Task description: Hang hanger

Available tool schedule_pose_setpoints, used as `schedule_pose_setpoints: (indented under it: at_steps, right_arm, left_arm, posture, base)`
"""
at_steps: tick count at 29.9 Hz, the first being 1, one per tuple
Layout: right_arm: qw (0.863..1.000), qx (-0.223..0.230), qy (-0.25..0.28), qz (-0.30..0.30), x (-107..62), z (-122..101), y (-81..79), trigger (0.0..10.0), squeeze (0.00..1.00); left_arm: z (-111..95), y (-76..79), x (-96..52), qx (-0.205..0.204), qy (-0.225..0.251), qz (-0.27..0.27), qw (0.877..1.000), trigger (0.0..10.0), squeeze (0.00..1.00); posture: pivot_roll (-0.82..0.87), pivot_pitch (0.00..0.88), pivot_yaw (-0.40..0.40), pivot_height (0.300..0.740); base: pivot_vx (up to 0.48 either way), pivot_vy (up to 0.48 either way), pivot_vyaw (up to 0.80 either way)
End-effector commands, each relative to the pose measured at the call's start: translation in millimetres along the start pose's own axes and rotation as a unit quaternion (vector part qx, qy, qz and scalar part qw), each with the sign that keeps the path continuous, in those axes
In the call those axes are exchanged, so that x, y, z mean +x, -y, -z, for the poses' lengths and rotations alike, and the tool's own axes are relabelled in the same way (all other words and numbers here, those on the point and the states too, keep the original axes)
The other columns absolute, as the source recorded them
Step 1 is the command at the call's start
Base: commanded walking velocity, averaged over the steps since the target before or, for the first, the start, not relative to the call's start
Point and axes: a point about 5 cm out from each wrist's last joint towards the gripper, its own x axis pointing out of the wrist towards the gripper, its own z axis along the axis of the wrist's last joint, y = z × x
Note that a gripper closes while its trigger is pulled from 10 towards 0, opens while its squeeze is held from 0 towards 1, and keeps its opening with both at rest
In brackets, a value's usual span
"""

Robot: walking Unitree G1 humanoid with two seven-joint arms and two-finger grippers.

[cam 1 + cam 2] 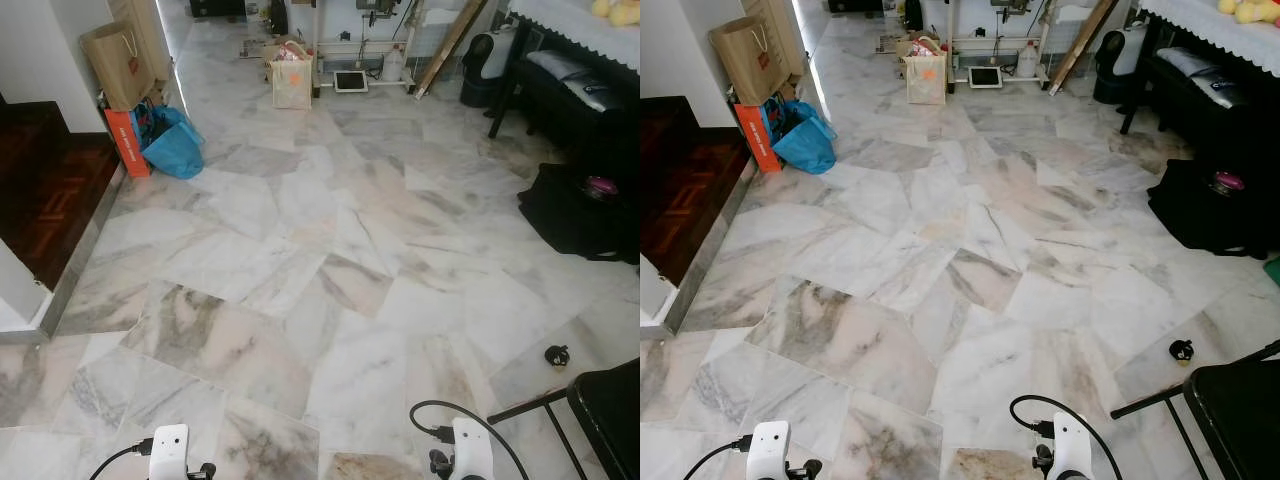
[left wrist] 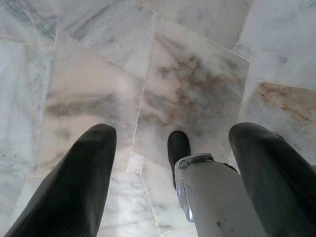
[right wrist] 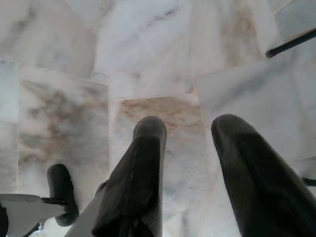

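Spanning both eye views, marble floor [image 1: 330,290] (pale, veined). Black chair [image 1: 610,410] at its near right edge; blue bag [image 1: 175,150] at far left edge. Left gripper [image 2: 168,143] and right gripper [image 3: 187,133] hang low, fingers apart, empty. Hanger's location: cannot tell.

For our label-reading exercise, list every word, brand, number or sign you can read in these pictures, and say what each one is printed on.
No text can be read in these pictures.
Brown paper bag against the wall: red mark, too small to read.
Beige tote bag on the marble floor: orange patch, too blurred to read.
Orange flat box beside the blue plastic bag: no legible print.
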Motion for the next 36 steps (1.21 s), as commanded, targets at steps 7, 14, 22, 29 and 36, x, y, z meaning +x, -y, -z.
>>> schedule_pose_setpoints:
  at_steps: [7,14,22,29,36]
  right_arm:
    - [0.998,0.037,0.018,-0.04,3.2,-12.0,-13.4,10.0,0.0]
    - [0.999,0.034,0.023,-0.035,3.1,-14.3,-10.4,10.0,0.0]
    - [0.999,0.02,0.033,-0.013,2.6,-24.1,3.0,10.0,0.0]
    - [0.999,0.008,0.031,-0.013,1.6,-25.3,9.8,10.0,0.0]
    - [0.999,0.0,0.023,-0.022,2.1,-21.5,4.3,10.0,0.0]
  left_arm:
    - [-13.6,-12.1,0.1,0.014,0.023,0.002,1.0,10.0,0.0]
    - [-15.0,-11.5,0.1,0.0,0.031,0.005,0.999,10.0,0.0]
    - [-20.6,-2.8,2.2,-0.009,0.04,0.006,0.999,10.0,0.0]
    - [-19.9,8.1,3.3,-0.027,0.044,0.008,0.999,10.0,0.0]
    - [-14.6,6.1,2.1,-0.044,0.043,-0.002,0.998,10.0,0.0]
  posture:
    - [0.02,0.0,0.013,0.74]
    - [0.02,0.0,-0.002,0.74]
    - [0.01,0.0,-0.027,0.74]
    - [0.02,0.0,-0.052,0.74]
    - [0.03,0.0,-0.052,0.74]
  base:
    - [0.0,0.0,0.0]
    - [0.0,0.0,0.0]
    - [0.0,0.0,0.0]
    - [0.0,0.0,0.0]
    - [0.0,0.0,0.0]
